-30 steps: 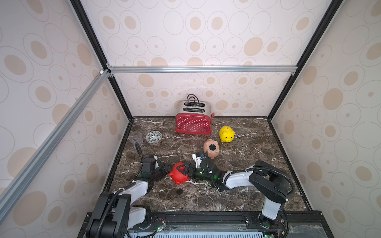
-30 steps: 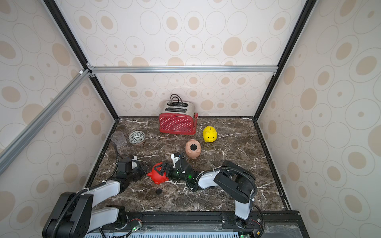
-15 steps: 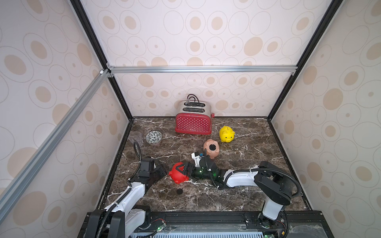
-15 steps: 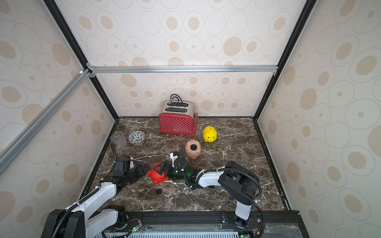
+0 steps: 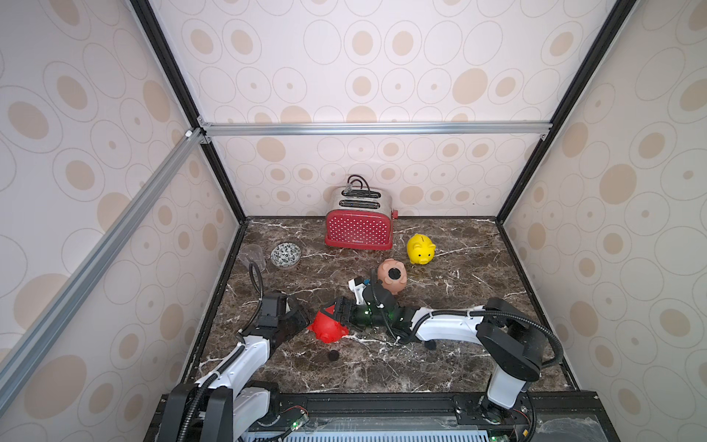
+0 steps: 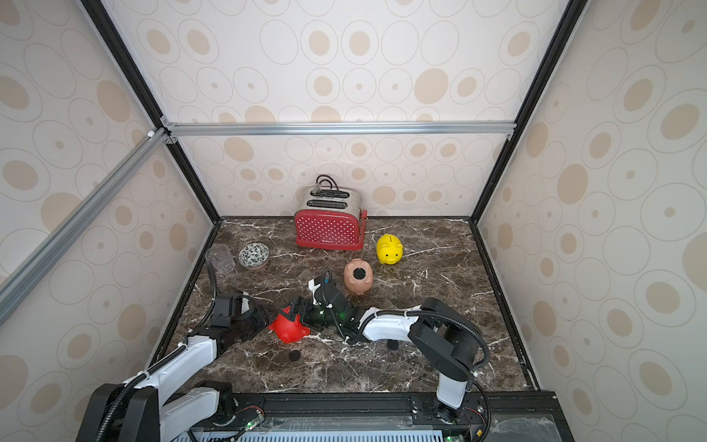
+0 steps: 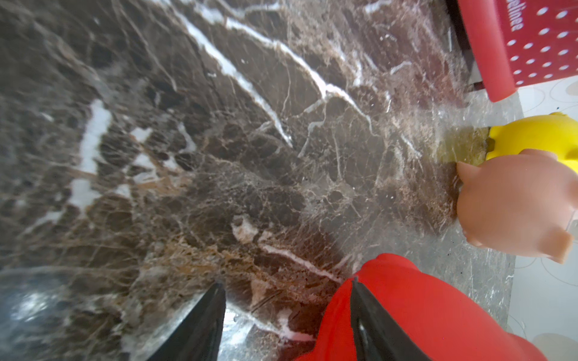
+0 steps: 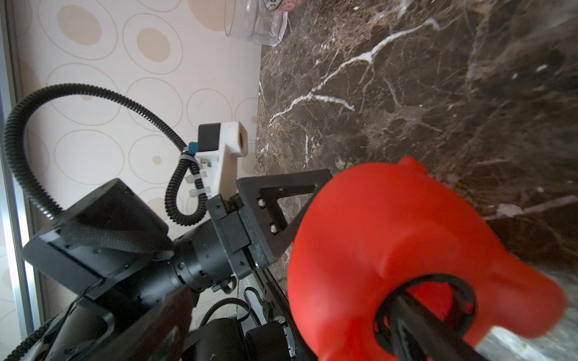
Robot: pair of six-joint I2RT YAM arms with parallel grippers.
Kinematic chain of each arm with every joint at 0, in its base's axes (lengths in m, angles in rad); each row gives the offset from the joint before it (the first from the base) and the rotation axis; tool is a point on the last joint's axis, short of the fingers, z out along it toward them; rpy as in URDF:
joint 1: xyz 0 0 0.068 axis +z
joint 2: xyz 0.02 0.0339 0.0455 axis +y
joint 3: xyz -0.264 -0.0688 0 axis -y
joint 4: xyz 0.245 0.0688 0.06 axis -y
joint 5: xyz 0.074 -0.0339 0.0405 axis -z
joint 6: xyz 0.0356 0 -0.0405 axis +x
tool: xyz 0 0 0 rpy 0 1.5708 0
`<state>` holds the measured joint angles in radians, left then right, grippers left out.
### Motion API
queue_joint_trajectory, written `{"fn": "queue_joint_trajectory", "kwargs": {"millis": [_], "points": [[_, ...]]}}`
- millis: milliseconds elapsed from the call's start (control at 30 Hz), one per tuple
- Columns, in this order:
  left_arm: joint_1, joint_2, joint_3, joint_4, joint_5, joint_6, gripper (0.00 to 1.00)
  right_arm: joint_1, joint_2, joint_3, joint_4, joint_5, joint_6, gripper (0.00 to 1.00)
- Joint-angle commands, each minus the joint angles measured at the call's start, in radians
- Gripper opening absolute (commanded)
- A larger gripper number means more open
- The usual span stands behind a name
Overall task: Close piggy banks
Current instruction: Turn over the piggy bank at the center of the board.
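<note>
The red piggy bank [image 5: 328, 328] is tipped on its side at the near part of the marble surface [image 5: 459, 264], left of centre. Its round belly hole [image 8: 425, 308] is turned toward the right arm. One dark finger [image 8: 416, 328] of the right gripper [image 5: 341, 313] reaches into that hole, and the gripper's fingers stand spread wide, not clamped on the pig. The left gripper [image 5: 303, 320] comes in from the left — its fingers [image 7: 372, 322] are apart with bare marble between them, one lying against the red body. A small black disc [image 5: 333, 356] rests on the surface just nearer than the pig. Farther back, the peach-pink piggy bank [image 5: 399, 285] lies belly up. The yellow piggy bank [image 5: 420, 249] stands upright just right of the red polka-dot toaster [image 5: 359, 229]. A patterned bowl [image 5: 285, 254] and a clear glass [image 5: 253, 255] sit at the far left.
</note>
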<state>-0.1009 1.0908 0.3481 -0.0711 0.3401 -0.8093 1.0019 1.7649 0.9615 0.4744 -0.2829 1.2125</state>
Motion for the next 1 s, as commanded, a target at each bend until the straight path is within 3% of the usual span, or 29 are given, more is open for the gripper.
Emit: {"fn": "queue_joint_trajectory", "kwargs": {"millis": [0, 967], "points": [[0.004, 0.03, 0.014, 0.041, 0.022, 0.015, 0.63, -0.002, -0.009, 0.061, -0.06, -0.025, -0.009, 0.97], [0.002, 0.107, -0.01, 0.113, 0.028, 0.005, 0.65, -0.003, 0.115, 0.331, -0.306, -0.029, -0.132, 0.96]]}}
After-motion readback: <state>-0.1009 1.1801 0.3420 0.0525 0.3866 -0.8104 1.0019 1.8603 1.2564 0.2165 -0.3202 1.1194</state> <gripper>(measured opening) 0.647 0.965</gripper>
